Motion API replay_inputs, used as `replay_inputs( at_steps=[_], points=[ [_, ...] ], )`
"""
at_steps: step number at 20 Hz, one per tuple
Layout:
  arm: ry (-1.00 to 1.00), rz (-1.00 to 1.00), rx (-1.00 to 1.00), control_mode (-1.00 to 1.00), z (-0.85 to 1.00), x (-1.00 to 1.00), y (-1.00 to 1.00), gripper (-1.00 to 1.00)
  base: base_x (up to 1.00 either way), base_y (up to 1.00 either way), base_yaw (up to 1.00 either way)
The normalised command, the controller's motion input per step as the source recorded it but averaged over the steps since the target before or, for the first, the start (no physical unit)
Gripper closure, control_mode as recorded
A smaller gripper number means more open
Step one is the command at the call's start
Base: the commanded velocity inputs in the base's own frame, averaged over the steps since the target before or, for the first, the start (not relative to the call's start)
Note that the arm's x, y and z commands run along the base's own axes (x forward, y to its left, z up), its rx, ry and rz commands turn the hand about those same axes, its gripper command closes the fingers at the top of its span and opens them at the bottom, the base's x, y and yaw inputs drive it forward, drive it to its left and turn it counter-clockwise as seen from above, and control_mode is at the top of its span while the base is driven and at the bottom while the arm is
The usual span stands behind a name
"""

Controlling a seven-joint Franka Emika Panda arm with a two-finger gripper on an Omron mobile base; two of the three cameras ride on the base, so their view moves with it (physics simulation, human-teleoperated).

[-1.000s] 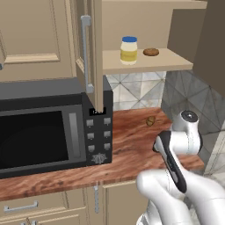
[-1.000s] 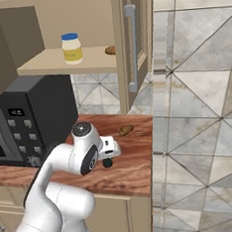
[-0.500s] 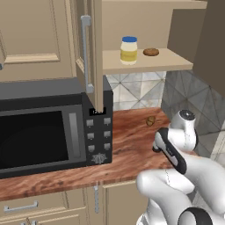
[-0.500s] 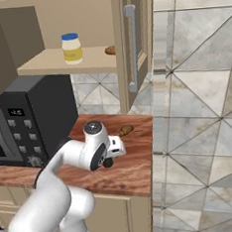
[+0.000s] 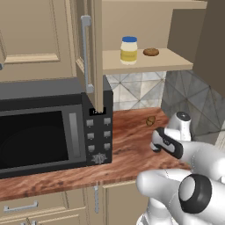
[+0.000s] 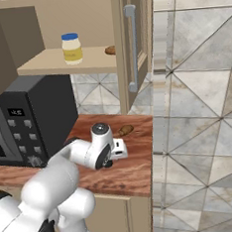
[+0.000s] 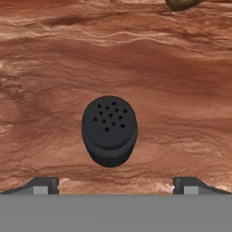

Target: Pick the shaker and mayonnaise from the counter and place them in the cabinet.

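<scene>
We start from the cabinet (image 5: pixel 145 66), whose door stands open above the black microwave (image 5: pixel 48 127); on its shelf the mayonnaise (image 5: pixel 129 49) already stands upright with a small brown lump (image 5: pixel 150 52) just beside it, so we judge half the task done and the shaker the step in hand. Below, on the reddish wood bench (image 7: pixel 181 90), our gripper (image 7: pixel 115 183) points straight down, its fingers (image 7: pixel 43 185) spread wide and grasping nothing. The shaker (image 7: pixel 109 130) stands upright on the bench beyond the two tips, its perforated top facing the hand camera, with another brown lump (image 7: pixel 182 3) well apart at the far edge. To do this well, we should descend straight, keep the shaker centred, go low enough to catch the wider base, not the narrow top, then squeeze evenly so it does not tip.
</scene>
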Motion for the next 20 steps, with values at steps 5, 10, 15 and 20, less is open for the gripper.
replay_inputs(
  at_steps=[5, 10, 15, 20],
  points=[
    [0.00, 0.00, 0.00, -1.00, -0.01, 0.19, 0.12, -1.00, 0.00, 0.00, 0.00],
    [0.01, 0.00, 0.00, -1.00, -0.07, 0.28, 0.14, -1.00, 0.00, 0.00, 0.00],
    [0.03, 0.00, 0.00, -1.00, -0.24, 0.30, 0.15, 1.00, 0.00, 0.00, 0.00],
    [0.01, 0.00, 0.00, -1.00, -0.16, 0.13, 0.05, 1.00, 0.00, 0.00, 0.00]
  ],
)
